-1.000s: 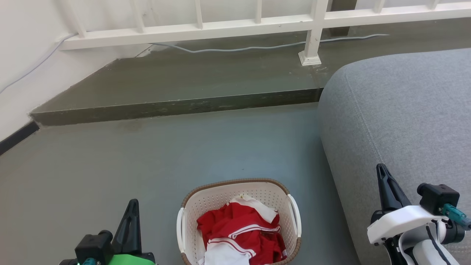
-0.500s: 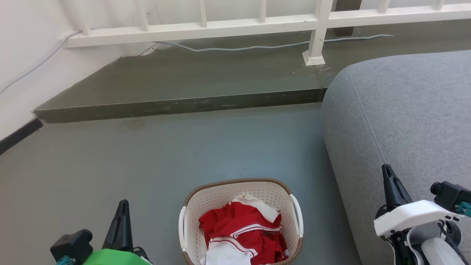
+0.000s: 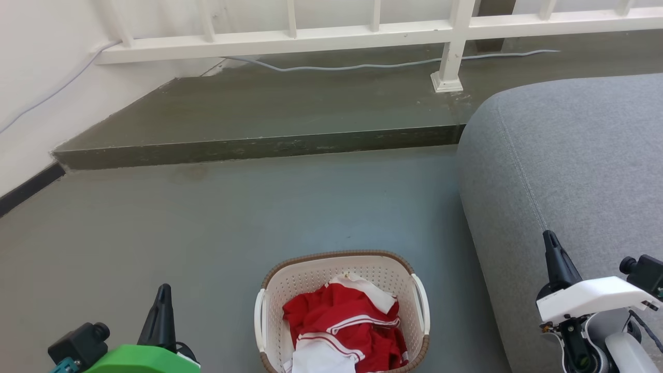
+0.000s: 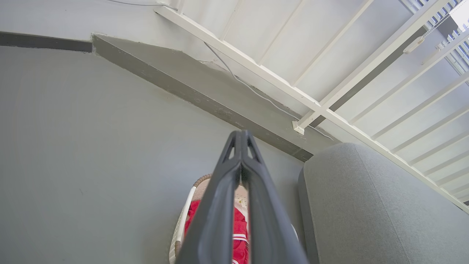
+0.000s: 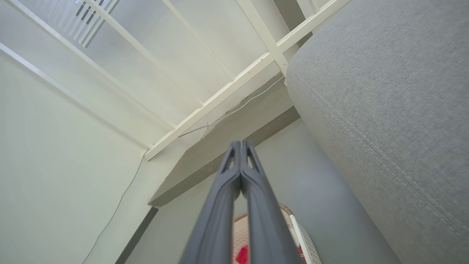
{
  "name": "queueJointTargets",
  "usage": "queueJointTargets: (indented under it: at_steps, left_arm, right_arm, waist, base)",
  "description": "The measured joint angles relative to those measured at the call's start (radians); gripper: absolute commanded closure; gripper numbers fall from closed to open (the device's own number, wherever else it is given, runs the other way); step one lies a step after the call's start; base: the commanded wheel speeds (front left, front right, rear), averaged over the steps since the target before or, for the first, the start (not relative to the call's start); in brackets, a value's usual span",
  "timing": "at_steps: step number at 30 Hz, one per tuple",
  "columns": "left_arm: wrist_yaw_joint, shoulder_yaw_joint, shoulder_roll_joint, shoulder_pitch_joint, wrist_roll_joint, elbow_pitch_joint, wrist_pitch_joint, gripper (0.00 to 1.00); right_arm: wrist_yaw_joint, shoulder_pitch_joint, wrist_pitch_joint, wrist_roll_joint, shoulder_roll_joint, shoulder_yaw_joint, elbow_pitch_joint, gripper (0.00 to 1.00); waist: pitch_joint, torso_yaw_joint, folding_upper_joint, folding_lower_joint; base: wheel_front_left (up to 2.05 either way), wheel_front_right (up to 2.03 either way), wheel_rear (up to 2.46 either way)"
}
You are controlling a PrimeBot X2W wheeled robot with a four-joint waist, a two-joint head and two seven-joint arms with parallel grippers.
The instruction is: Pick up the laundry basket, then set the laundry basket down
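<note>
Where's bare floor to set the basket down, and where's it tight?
Bare floor left of the basket, out to the wall; also ahead of it, up to the step. Tight on its right: a narrow strip before the sofa.

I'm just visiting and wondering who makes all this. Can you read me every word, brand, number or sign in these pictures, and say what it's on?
No words, numbers, brands or signs can be read in any view.
laundry basket: plain plastic, no label visible.
red and white garment inside it: stripes only, no lettering visible.
grey sofa: plain fabric.
green cover and white cover on the robot's arms: no markings visible.
</note>
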Motion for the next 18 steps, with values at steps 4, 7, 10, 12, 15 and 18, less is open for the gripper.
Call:
queueJointTargets:
  at_steps: [4,7,10,12,15,18]
  left_arm:
    - [-0.008,0.007,0.005,-0.013,-0.056,0.016,0.012,1.0]
    - [-0.017,0.012,0.008,-0.017,-0.093,0.021,0.02,1.0]
    - [-0.025,0.018,0.011,-0.021,-0.138,0.027,0.03,1.0]
    - [-0.026,0.023,0.011,-0.027,-0.165,0.034,0.031,1.0]
    - [-0.035,0.033,0.012,-0.039,-0.206,0.046,0.038,1.0]
    - [-0.042,0.038,0.012,-0.042,-0.253,0.053,0.048,1.0]
  right_arm:
    - [0.007,-0.011,0.011,0.047,0.007,-0.016,0.005,1.0]
    - [0.016,-0.014,0.023,0.087,0.009,-0.025,0.007,1.0]
    - [0.023,-0.015,0.033,0.123,0.012,-0.037,0.013,1.0]
    - [0.025,-0.017,0.037,0.148,0.013,-0.045,0.016,1.0]
    - [0.034,-0.019,0.047,0.184,0.017,-0.054,0.02,1.0]
    - [0.042,-0.023,0.059,0.22,0.022,-0.064,0.023,1.0]
  waist:
    - [0.0,0.003,0.0,0.0]
    - [0.001,0.006,0.0,0.0]
    - [0.001,0.009,0.0,0.0]
    - [0.001,0.011,0.0,0.0]
    - [0.001,0.013,0.0,0.0]
    - [0.001,0.016,0.0,0.0]
  base:
    - [0.0,0.0,0.0]
    - [0.0,0.0,0.0]
    - [0.0,0.0,0.0]
    - [0.0,0.0,0.0]
    - [0.0,0.0,0.0]
    - [0.0,0.0,0.0]
